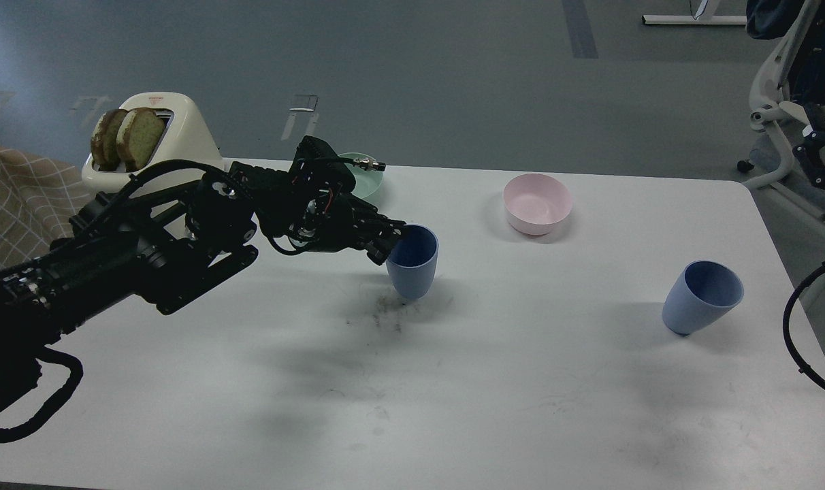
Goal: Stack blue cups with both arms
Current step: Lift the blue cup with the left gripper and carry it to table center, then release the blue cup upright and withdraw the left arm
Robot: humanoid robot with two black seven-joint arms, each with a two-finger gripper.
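White tabletop (453,381), scuffed with dark marks near its middle, carries everything here, with grey floor beyond. Taking the pink round bowl (537,203) as landmark: one matte pale-blue handleless tumbler (413,262) stands upright down and to the left of it, and the second pale-blue tumbler (701,297) sits down and to the right, also upright, only seeming to lean rightward in this view, well apart from the first. The black jointed left arm reaches in from the left, and its left gripper (388,243) is at the near tumbler's left rim, fingers apparently pinching the wall, one inside and one outside, though the dark parts blur. The right gripper is out of view; only a black cable loop (797,327) shows far right of the bowl. A green bowl (370,178) and a cream toaster holding bread slices (155,139) lie left of the pink bowl. Judging from this, the held tumbler's axis is vertical, and the other tumbler lies to the gripper's right, nearer the right arm.
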